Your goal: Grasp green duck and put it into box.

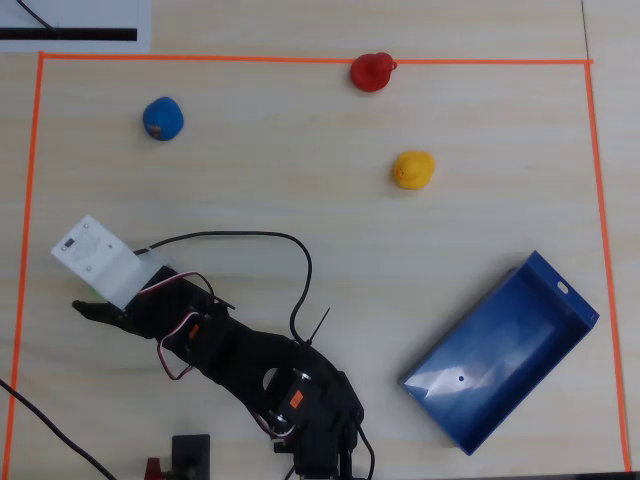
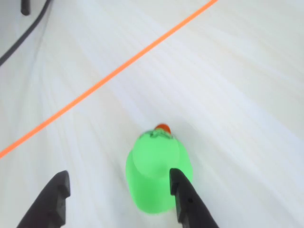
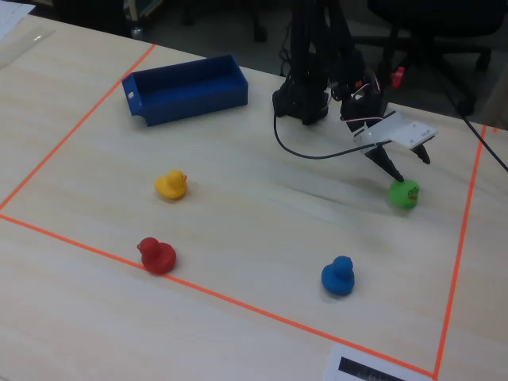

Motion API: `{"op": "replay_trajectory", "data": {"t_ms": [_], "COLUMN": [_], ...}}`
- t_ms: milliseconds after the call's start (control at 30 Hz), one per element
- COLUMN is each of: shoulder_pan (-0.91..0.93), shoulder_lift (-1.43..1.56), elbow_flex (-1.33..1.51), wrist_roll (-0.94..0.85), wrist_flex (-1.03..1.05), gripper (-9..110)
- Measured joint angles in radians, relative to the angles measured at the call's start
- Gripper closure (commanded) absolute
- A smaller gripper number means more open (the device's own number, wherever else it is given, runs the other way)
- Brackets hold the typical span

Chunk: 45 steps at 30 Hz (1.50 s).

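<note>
The green duck (image 2: 156, 173) stands on the pale wooden table, its orange-red beak pointing away from the wrist camera. My gripper (image 2: 118, 183) is open and low over it. The right finger (image 2: 187, 199) overlaps the duck's right side and the left finger (image 2: 52, 199) stands well apart to the left, so the duck sits off-centre, next to the right finger. The fixed view shows the duck (image 3: 404, 194) just below the gripper (image 3: 401, 171). In the overhead view the arm's wrist hides the duck. The dark blue box (image 1: 520, 340) lies empty at the lower right, and at the far left of the fixed view (image 3: 186, 99).
A yellow duck (image 1: 413, 169), a red duck (image 1: 372, 71) on the tape line and a blue duck (image 1: 162, 118) stand farther out. Orange tape (image 2: 118, 71) frames the work area. The arm's black cable (image 1: 250, 240) loops over the table.
</note>
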Motion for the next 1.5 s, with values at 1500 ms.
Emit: {"op": "replay_trajectory", "data": {"t_ms": [1500], "shoulder_pan": [0.041], "shoulder_lift": [-0.314], "elbow_flex": [-0.137], "wrist_roll": [0.014], "wrist_flex": [-0.201], "gripper": [101]}}
